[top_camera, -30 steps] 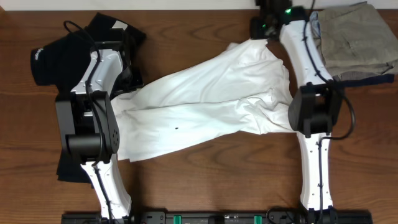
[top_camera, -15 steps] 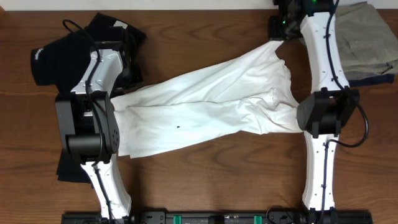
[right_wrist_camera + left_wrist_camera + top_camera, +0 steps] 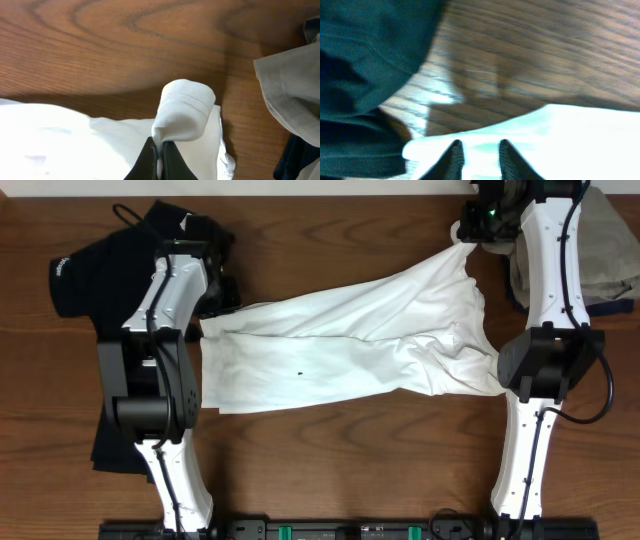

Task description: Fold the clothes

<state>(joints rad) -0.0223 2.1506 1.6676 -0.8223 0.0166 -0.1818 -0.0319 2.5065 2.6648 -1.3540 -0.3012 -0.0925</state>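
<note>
**Right arm drags the shirt corner farther out**

Since a second ago the right gripper has carried its bunch of white cloth up and outward toward the far right corner, and the white T-shirt has drawn longer and flatter across the table. The left gripper has crept up a little with its own edge.

Right wrist view now: the fingers are pressed together on a rolled knob of white fabric, clamped tight, nothing slack in the pinch. On the left wrist view the fingers stand only narrowly apart with white cloth visible beyond the gap, so I read that hand as not pinching the shirt's edge now.

The T-shirt lies stretched between the two hands, its top edge nearly a straight line, with wrinkles gathered near the right side. The black shirt sits crumpled at far left, just beside the left arm. The khaki stack is right next to the right arm, partly under it.

Handling: this is thin, limp cotton, light, no stiffness at all. It sags and bunches wherever it isn't held, and it drags on the wood rather than sliding clean. My judgement is that corners and hems are the places to hold, pulling evenly so it doesn't twist. Risk I'm watching: the right arm snagging that khaki stack.
</note>
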